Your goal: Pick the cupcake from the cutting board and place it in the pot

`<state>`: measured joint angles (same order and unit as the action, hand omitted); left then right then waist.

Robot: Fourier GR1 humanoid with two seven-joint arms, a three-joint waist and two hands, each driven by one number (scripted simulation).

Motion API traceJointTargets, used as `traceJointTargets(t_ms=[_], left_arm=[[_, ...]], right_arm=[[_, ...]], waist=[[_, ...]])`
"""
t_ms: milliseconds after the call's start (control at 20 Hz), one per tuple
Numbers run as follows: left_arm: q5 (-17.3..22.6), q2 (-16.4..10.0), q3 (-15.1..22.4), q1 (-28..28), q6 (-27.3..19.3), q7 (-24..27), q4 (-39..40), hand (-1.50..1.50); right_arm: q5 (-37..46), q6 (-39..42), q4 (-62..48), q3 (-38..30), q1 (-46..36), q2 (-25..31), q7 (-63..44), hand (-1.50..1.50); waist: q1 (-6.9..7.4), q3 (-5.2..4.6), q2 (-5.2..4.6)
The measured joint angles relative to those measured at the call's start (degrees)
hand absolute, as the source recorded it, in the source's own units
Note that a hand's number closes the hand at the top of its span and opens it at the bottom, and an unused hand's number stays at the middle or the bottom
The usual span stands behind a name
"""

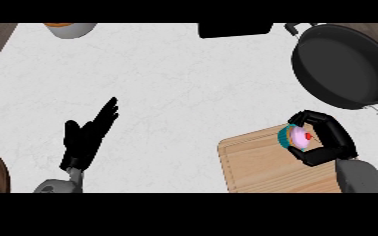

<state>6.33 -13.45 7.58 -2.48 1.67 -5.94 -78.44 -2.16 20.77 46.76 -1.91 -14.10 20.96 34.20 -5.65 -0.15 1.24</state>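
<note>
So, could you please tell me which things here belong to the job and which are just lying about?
Job: cupcake, cutting board, pot, right robot hand curled round the cupcake.
Lying about: grey bowl, dark object at top edge, left robot hand resting open.

Open counter (184, 80) spans the middle (pot (336, 65) just beyond cutting board (258, 170)).

cupcake (301, 137): 1, lower right | cutting board (255, 170): 1, lower right | pot (336, 65): 1, upper right | grey bowl (71, 29): 1, upper left, cut by the edge | dark block (235, 29): 1, top centre | hands: 2, left hand (81, 141) lower left, right hand (336, 141) lower right | desk (184, 80): 1, white, under it all
</note>
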Motion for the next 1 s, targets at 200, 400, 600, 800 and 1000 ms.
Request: traceJointTargets(t_ms=[200, 400, 600, 800, 1000], left_arm=[[0.5, -0.3, -0.9, 1.2, -0.2, 0.6, -1.0, 0.00], [0.2, 0.1, 0.3, 0.3, 0.5, -0.4, -1.5, 0.00], [0.0, 0.5, 0.8, -1.0, 1.8, -1.1, -1.0, 0.00], [0.0, 0.7, 0.2, -2.1, 3.1, -0.5, 0.3, 0.00], [-1.0, 1.6, 0.9, -1.4, 2.5, -2.0, -1.3, 0.00]], right_arm=[[-5.7, -4.9, -4.5, -12.1, 5.8, 8.9, 2.0, 1.50], [-9.4, -7.3, -8.7, -20.7, 11.9, 15.3, 6.3, 1.50], [-10.5, -10.0, -11.2, -25.2, 15.6, 19.0, 9.1, 1.50], [-9.9, -14.0, -9.3, -26.7, 18.4, 20.8, 9.7, 1.50], [-9.6, -17.8, -2.8, -27.8, 20.9, 23.0, 6.2, 1.50]], waist=[[-1.05, 0.27, -0.53], [1.41, 0.28, -0.92], [3.64, 0.21, -1.11], [4.62, 0.16, -1.11], [5.03, 0.09, -1.10]])
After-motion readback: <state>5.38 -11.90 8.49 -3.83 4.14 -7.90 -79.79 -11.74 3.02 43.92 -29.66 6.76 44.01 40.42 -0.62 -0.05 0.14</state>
